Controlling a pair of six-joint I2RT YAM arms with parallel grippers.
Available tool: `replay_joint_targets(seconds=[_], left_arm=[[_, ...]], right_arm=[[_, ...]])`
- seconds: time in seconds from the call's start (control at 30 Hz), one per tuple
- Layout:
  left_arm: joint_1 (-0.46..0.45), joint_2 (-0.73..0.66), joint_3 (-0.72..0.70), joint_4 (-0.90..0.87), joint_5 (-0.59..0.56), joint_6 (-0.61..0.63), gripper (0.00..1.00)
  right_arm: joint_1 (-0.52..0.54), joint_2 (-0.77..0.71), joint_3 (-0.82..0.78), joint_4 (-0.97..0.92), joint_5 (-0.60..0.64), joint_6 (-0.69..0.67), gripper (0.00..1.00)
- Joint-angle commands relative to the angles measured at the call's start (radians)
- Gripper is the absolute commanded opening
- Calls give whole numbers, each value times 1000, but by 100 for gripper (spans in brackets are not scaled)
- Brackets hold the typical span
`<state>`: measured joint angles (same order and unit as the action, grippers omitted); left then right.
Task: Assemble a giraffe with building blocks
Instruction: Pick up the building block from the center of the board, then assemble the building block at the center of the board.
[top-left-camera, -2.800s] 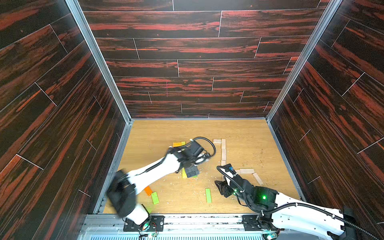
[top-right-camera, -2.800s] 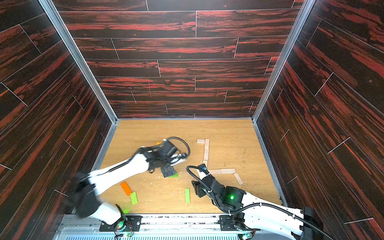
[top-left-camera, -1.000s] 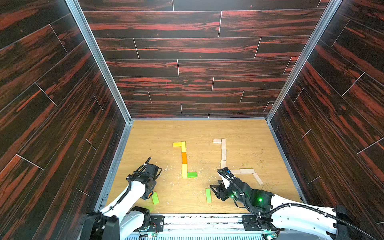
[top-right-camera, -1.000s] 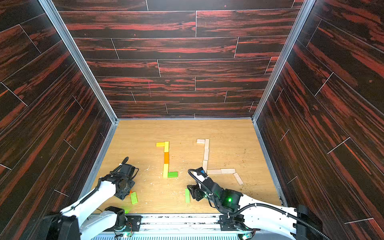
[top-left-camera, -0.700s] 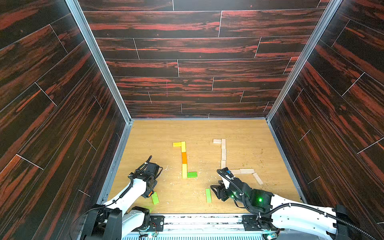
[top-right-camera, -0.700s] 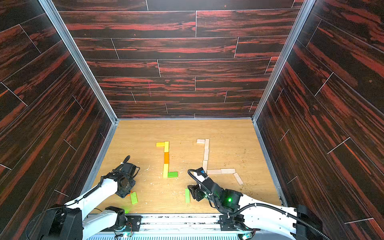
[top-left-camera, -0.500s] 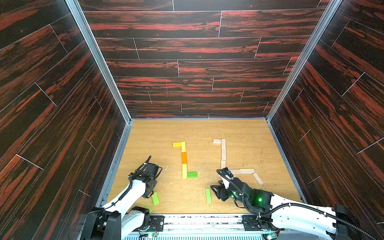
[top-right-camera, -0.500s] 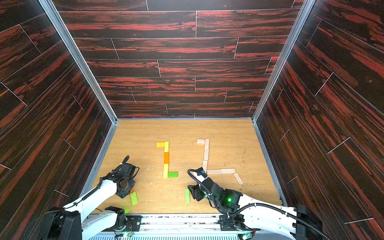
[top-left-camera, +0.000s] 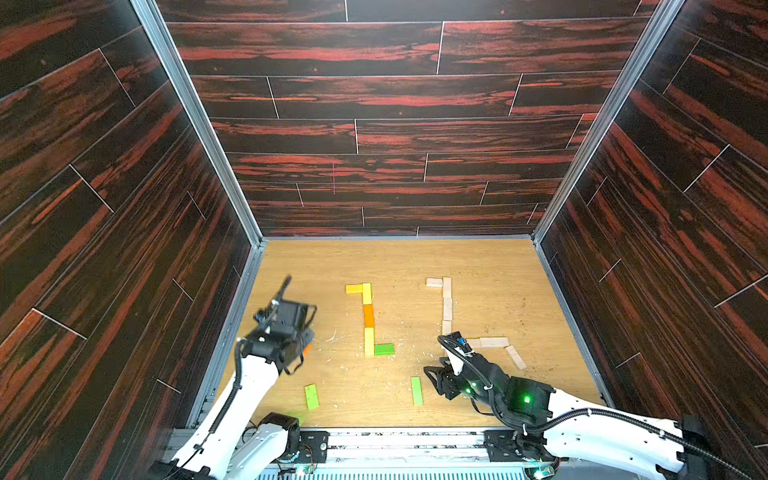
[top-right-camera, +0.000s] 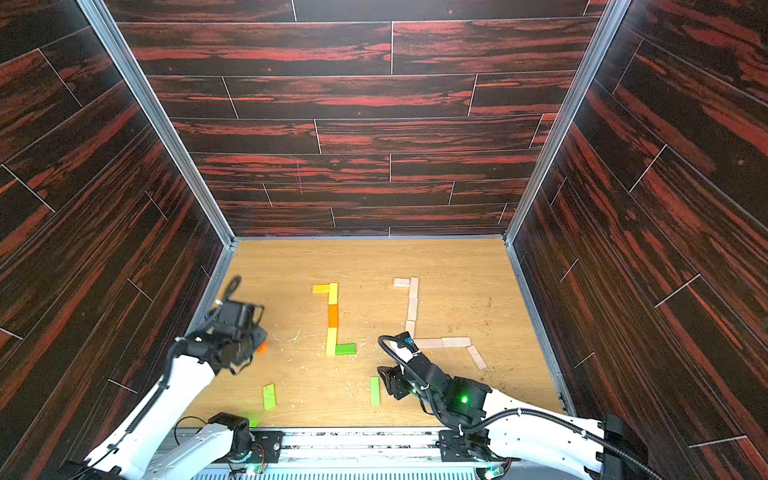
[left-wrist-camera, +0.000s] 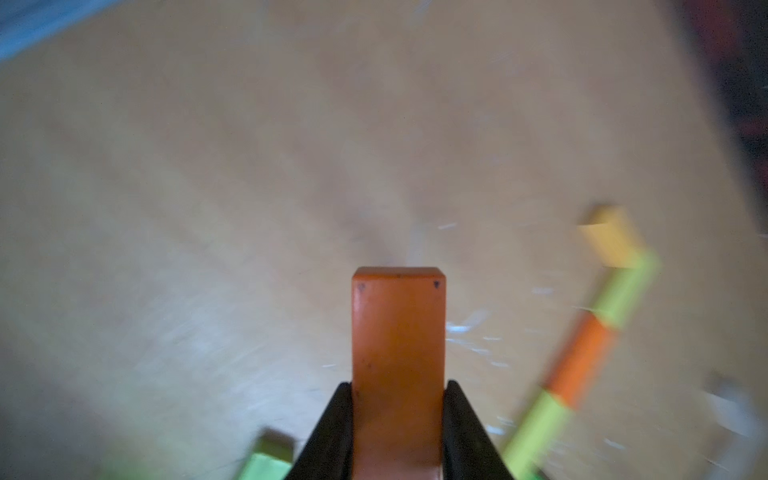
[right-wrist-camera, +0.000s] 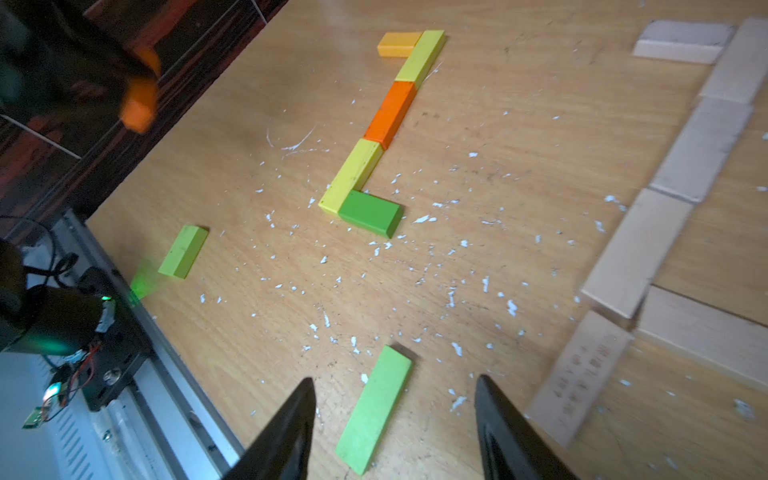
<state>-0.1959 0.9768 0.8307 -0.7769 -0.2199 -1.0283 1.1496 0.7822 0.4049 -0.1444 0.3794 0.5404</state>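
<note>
In both top views, a flat orange wooden plank (top-left-camera: 308, 348) (top-right-camera: 262, 348) is seen at lower left, raised above the wooden tabletop (top-left-camera: 478, 266). In the left wrist view, it is clamped between the left jaws. In the right wrist view, the right jaws are held apart, empty, near a flat green wooden plank (right-wrist-camera: 374, 409).

The pale wooden table (top-left-camera: 490, 266), strewn with white chips (right-wrist-camera: 451, 297), carries a green plank (right-wrist-camera: 374, 409) flat just ahead of the right jaws, a lime plank (top-left-camera: 311, 396) well to their left, a coloured row (top-left-camera: 368, 316) of yellow, orange and green planks beyond them, and a pale row (top-left-camera: 447, 309) bending beside them.
</note>
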Motion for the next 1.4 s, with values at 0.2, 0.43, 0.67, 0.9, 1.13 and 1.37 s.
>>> replay_joint_targets(seconds=[0.2,0.43,0.67,0.9,1.13,1.37], left_arm=[[-142,204,267,76,76,292,12],[-278,477,501,95,175,592,12],[-437,584,574,143,204,943,8],[-524,614,510,258,323,1211,7],[-583,686,505,256,354,1368,4],[-633,817,565,134,324,1497,0]], right_arm=[[0,-97,37,-122,76,14,61],[-2,-173,38,-164,102,34,61],[-3,-267,37,-182,116,40,60],[-4,-335,40,-206,118,28,60],[-3,-385,36,-224,126,7,60],[-3,-441,-6,-203,115,13,59]])
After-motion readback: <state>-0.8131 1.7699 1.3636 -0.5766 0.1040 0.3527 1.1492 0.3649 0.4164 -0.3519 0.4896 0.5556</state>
